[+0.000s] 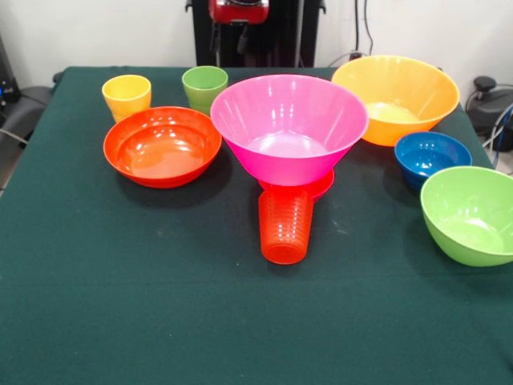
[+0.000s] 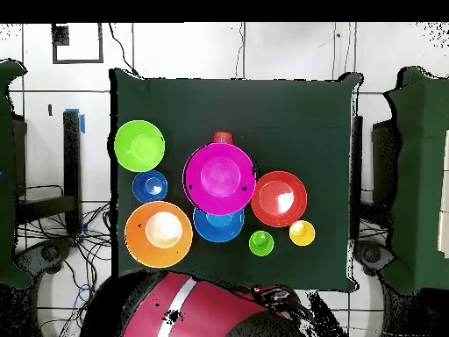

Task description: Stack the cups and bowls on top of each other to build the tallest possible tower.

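Gripper [image 1: 238, 10]: drawn back at the table's far edge; whether released or clenched cannot be told. Tower: pink bowl [image 1: 288, 124] mid-table, out ahead of the jaws. Ribbed cup [image 1: 285, 224] lies tipped just beyond it, long axis pointing away from the arm.

One camera looks low across the table [image 1: 120, 321] from its near edge; another looks straight down. Both share the tabletop.

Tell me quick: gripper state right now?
Gripper: drawn back at the table's far edge, only partly visible; open or closed cannot be told. It holds nothing visible.
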Motion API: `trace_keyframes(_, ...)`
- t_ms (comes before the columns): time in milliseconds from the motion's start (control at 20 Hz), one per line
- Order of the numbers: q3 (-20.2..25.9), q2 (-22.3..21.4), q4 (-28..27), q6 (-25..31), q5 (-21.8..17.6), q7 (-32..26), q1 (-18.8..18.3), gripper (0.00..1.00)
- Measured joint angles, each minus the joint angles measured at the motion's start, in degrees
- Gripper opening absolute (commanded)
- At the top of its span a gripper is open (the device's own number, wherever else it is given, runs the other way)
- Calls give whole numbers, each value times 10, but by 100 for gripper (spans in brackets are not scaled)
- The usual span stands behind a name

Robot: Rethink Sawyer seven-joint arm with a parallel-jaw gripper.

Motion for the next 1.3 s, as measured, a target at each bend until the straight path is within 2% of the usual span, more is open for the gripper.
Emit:
trace_keyframes(400,-11,35,-8,-48,0,0,-1,100)
trace_keyframes(750,-11,42,-14,-91,0,0,-3,100)
trace_keyframes(1300,-11,42,-35,-103,-1,0,-4,100)
